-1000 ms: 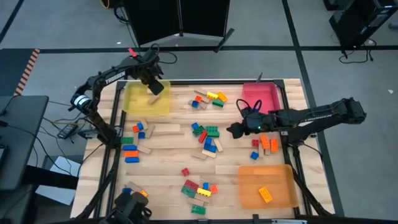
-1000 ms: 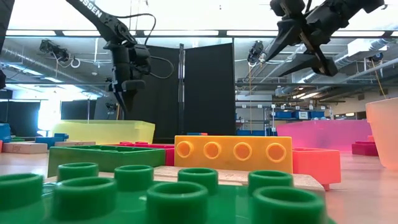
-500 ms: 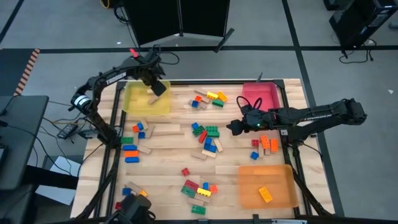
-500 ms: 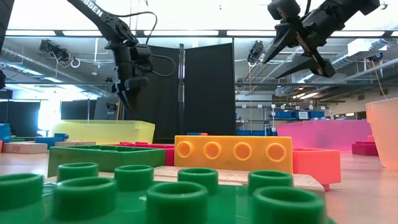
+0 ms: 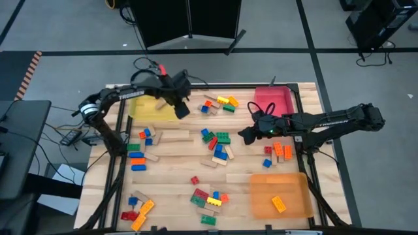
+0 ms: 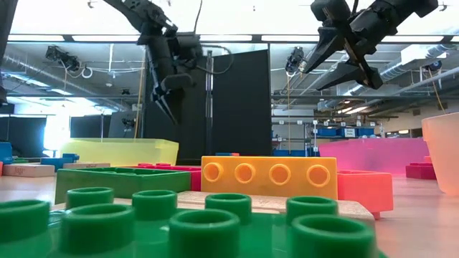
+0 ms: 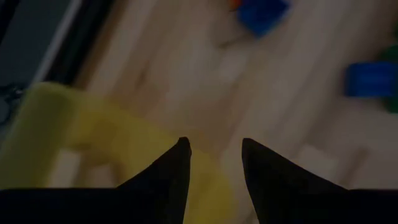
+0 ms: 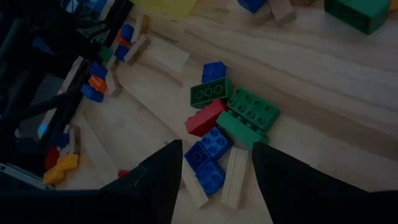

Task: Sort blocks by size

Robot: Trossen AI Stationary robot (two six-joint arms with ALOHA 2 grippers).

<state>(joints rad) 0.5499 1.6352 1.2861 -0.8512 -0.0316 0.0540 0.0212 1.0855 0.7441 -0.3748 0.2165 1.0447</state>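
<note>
Blocks lie scattered in loose clusters over the wooden table, well apart from one another, with one orange brick alone in the orange tray at the near right corner. We see the left gripper hanging in the air at the right edge of the yellow tray, over bare wood; in its wrist view its two dark fingers stand a little apart with only tray rim and table between them, so it is parted and carries nothing. We see the right gripper raised above the table's middle right, just below the pink tray. Its fingers are spread with a clear gap, and through that gap we look down on a cluster of green, blue and red bricks and a tan wooden block resting on the table, none of them touched. In the low view both grippers hang high above the bricks, empty.
</note>
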